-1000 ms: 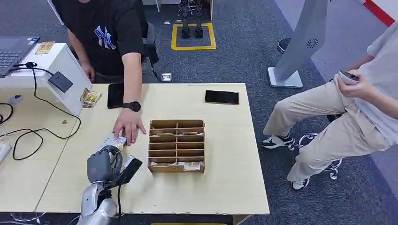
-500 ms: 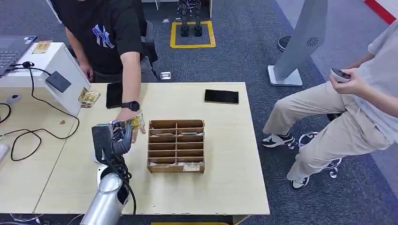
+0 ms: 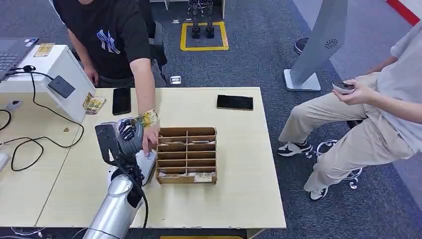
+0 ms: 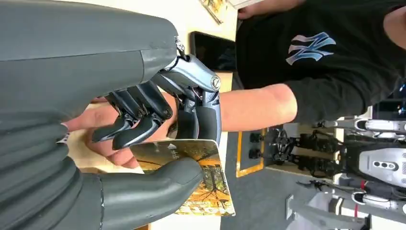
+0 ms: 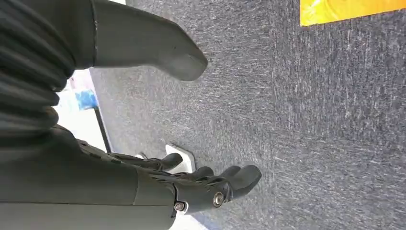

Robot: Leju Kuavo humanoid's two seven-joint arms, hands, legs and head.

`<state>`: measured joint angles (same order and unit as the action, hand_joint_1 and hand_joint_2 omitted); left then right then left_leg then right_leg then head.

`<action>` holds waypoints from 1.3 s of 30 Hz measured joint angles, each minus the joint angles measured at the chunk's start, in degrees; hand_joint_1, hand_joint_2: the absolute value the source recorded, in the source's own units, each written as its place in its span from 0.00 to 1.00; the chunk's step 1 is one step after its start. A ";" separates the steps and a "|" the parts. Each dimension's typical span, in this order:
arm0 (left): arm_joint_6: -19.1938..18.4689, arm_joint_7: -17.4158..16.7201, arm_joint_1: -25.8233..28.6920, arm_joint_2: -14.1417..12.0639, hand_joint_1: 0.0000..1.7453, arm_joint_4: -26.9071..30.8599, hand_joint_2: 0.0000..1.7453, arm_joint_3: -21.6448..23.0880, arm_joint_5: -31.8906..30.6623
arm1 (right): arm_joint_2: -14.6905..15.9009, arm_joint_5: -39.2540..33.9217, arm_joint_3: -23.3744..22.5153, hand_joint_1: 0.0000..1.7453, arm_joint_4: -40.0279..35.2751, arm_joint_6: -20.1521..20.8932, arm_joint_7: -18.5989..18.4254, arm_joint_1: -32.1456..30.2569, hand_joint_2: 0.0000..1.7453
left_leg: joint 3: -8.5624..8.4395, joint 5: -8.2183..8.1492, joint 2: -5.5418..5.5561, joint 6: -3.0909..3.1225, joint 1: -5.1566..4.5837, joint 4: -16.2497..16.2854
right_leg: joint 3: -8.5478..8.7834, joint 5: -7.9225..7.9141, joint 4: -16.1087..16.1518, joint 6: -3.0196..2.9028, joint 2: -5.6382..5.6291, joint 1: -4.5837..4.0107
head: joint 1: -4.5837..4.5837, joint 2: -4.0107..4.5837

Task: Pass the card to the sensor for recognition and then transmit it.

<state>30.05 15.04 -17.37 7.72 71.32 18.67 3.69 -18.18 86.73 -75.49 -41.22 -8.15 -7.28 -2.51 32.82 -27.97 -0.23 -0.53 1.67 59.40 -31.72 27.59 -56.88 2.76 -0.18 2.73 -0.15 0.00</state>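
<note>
The card (image 4: 201, 184) is pinched between thumb and fingers of the raised left robot hand (image 3: 124, 137), so its recognition is judged next.

Silver tube of a left arm (image 3: 112, 211), black cable (image 3: 135, 181) looping along it. The left hand (image 3: 122, 139) has a grey ribbed cover (image 4: 33, 177), thick grey thumb (image 4: 158, 184), dark fingers (image 4: 139, 122) on shiny steel knuckles with small screws. The right hand (image 5: 143, 187) shows the same grey shell, dark fingers and two round screws (image 5: 218, 199).
</note>
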 joint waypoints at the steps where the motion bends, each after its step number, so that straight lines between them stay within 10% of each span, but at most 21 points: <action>1: 0.09 0.00 -0.05 -0.02 1.00 -0.13 1.00 0.17 0.31 | 0.00 0.00 0.28 0.00 0.02 0.00 -0.11 0.00 1.00 | 0.00 0.00 0.00 0.00 0.00 0.00 | -0.01 0.00 0.00 0.00 0.00 0.00 | 0.00 0.02; 7: 4.82 -0.20 -2.59 -0.13 1.00 -3.62 1.00 0.57 -1.85 | 0.22 0.00 1.83 0.00 0.87 -0.57 -0.91 0.00 1.00 | 0.03 0.01 0.00 -0.01 0.01 0.00 | -0.04 -0.01 -0.01 0.00 0.00 -0.01 | 0.00 0.00; 8: 5.82 -0.81 -3.90 -0.17 0.89 -5.41 1.00 0.57 -2.78 | 0.37 0.00 2.36 0.00 1.36 -0.92 -1.05 0.01 1.00 | 0.03 0.01 0.00 -0.01 0.01 0.00 | -0.02 -0.01 -0.01 -0.01 0.00 -0.01 | 0.00 0.00; 10: 6.36 -1.36 -5.60 -0.24 0.08 -8.34 1.00 0.57 -3.32 | 0.59 0.00 3.30 0.00 2.21 -1.58 -1.38 -0.02 1.00 | 0.03 0.01 0.01 -0.01 0.01 0.00 | -0.02 -0.01 -0.01 -0.01 0.01 -0.01 | 0.00 0.00; 11: 6.47 -1.42 -6.17 -0.22 0.01 -9.62 1.00 0.57 -3.50 | 0.72 0.00 3.65 0.00 2.65 -1.84 -1.57 -0.03 1.00 | 0.03 0.01 0.00 -0.01 0.01 0.00 | -0.02 -0.01 -0.02 -0.01 0.00 -0.01 | 0.02 0.00; 39: 8.15 -1.49 -9.03 -0.11 0.00 -20.44 1.00 0.55 -5.57 | 2.82 0.00 9.29 0.00 9.55 -4.66 -3.08 -0.91 1.00 | 0.10 0.00 0.01 0.00 0.00 0.00 | -0.06 0.00 -0.01 -0.01 0.00 -0.01 | 0.00 0.00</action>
<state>38.20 13.55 -26.40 7.61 50.88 19.21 -1.88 -15.37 86.73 -66.20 -31.67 -12.81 -10.36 -3.42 32.92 -27.97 -0.22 -0.53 1.67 59.40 -31.78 27.59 -56.89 2.75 -0.18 2.72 -0.15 0.00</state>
